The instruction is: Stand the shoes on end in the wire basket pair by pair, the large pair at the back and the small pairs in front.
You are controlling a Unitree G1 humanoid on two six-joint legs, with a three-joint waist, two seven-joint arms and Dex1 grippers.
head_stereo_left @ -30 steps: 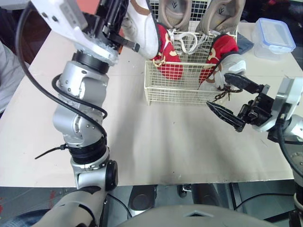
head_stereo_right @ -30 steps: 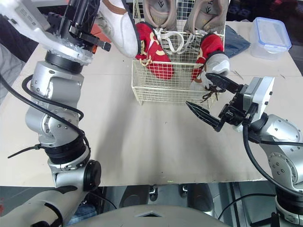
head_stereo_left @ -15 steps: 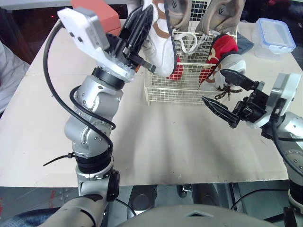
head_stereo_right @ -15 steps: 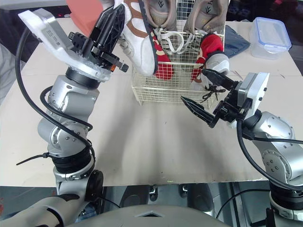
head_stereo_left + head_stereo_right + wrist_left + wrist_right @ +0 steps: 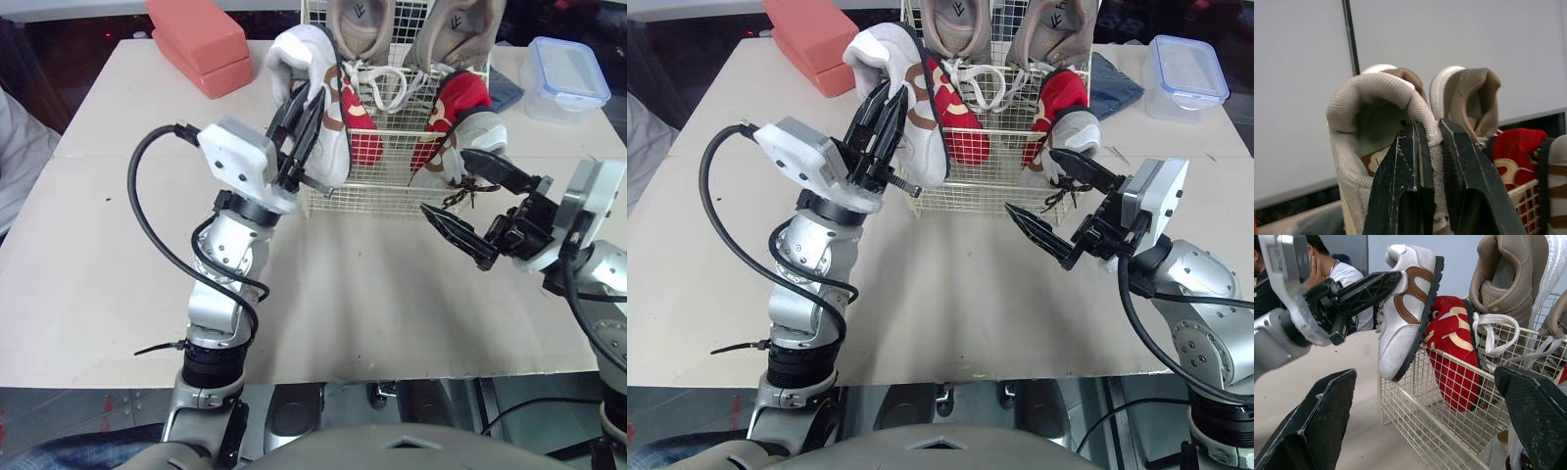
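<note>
A white wire basket [image 5: 364, 186] stands at the back of the table. Two large tan shoes [image 5: 361, 24] stand on end at its back, with two red shoes [image 5: 365, 142] in front of them. My left gripper [image 5: 1436, 161] is shut on the heel collar of a white shoe with brown stripes [image 5: 318, 98], held toe-down at the basket's front left corner. A pale shoe [image 5: 478, 132] with dark laces leans at the front right corner. My right gripper [image 5: 444, 182] hangs open just in front of that corner, holding nothing.
A red-orange box [image 5: 201, 39] lies at the back left. A lidded plastic container [image 5: 566, 78] and a dark cloth [image 5: 506, 90] sit at the back right. A person [image 5: 1337, 274] shows beyond the table, a sleeve [image 5: 15, 147] at the left edge.
My left arm has swung down and toward the basket, carrying the white shoe from high at the left to the front left corner. The right gripper has barely moved.
</note>
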